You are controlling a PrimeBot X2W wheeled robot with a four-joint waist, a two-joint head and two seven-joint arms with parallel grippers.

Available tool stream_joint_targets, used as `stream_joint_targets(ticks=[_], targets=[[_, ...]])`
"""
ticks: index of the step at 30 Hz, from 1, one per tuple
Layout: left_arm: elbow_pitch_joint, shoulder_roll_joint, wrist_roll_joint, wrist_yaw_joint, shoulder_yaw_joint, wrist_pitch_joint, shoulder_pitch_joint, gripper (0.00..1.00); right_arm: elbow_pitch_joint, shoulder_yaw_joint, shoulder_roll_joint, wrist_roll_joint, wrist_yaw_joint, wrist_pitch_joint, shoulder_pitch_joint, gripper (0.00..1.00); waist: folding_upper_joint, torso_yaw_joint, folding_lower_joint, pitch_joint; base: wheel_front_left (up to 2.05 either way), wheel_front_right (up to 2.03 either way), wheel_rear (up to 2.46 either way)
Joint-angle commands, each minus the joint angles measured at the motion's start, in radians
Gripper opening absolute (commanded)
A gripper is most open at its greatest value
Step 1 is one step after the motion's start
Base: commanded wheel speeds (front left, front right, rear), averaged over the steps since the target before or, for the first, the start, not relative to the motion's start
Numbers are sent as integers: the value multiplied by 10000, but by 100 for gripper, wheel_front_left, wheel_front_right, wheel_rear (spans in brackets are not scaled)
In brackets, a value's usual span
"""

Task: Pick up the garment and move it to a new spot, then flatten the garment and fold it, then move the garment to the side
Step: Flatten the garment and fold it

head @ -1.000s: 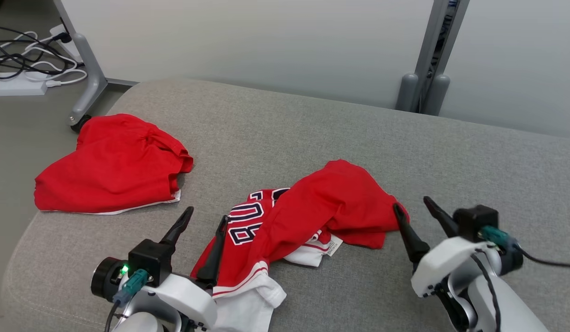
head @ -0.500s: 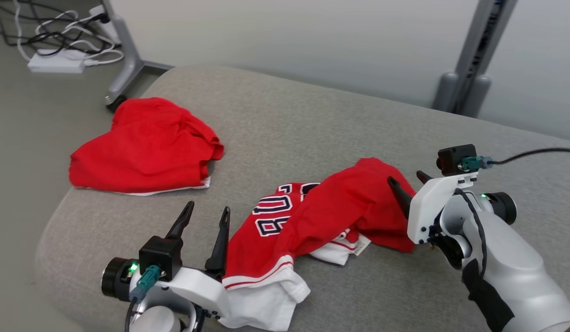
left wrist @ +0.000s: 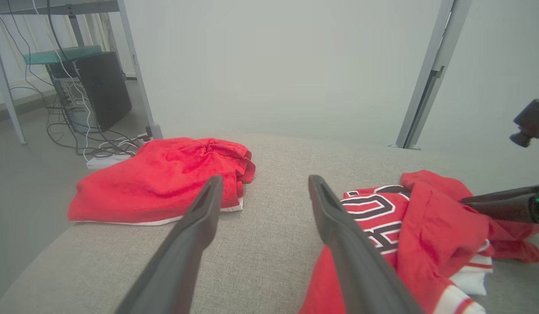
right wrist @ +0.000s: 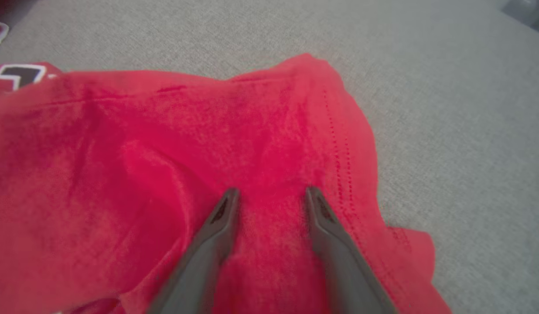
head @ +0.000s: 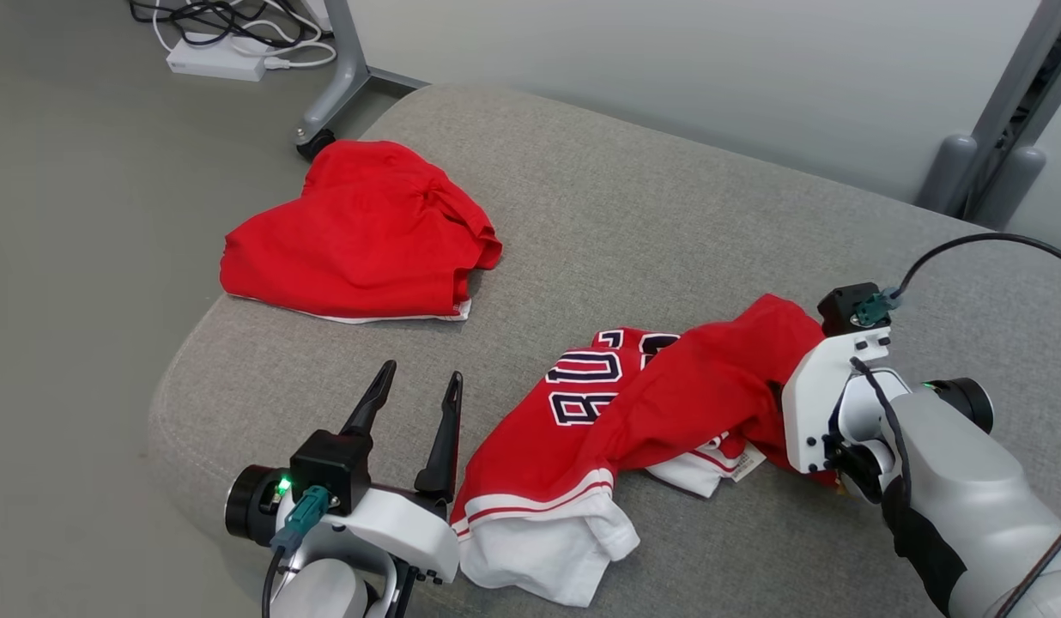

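The garment (head: 659, 403), a red jersey with dark white-edged numerals and white hems, is seen crumpled near the front edge of the grey upholstered seat (head: 668, 215), right of its middle, with one white-hemmed end trailing toward the front edge. The right end effector (right wrist: 273, 194) is set down on the garment's right-hand end; its jaws are held part-way apart, both fingertips are pressed into the red cloth, and a low ridge of fabric is seen between them. Whether that ridge is actually pinched cannot be told. The left end effector (head: 420, 371) is held wide open and empty above bare upholstery near the front edge, its inner finger (left wrist: 339, 231) just beside the garment's left border, though contact cannot be made out. A second red garment (head: 367, 236) is bunched at the seat's left edge, toward the far-left corner, well apart from both end effectors. On the floor past that corner, a wheeled frame leg (head: 337, 81) and a white power strip (head: 215, 62) with tangled cables are visible.
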Motion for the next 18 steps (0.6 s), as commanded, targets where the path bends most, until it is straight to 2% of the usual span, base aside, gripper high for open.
stream_joint_targets(ticks=[1, 6, 10, 18], targets=[[21, -5, 93, -55, 65, -40, 32, 100, 51, 46, -39, 3, 1, 49, -32, 0, 0, 19, 0, 5, 0, 0, 0], [126, -125, 353, -219, 437, -39, 198, 100, -159, 279, -112, 219, -1, -595, -245, 0, 0, -104, 0, -79, 0, 0, 0], [153, -179, 534, -327, 684, -40, 305, 100, -531, 391, -364, 362, -1, -1798, -323, 0, 0, -393, 0, -240, 0, 0, 0], [138, -262, 774, -506, 1139, -40, 670, 100, -1640, 1172, -1138, 678, -1, -4138, 255, 0, 0, -1501, 0, -486, 0, 0, 0]])
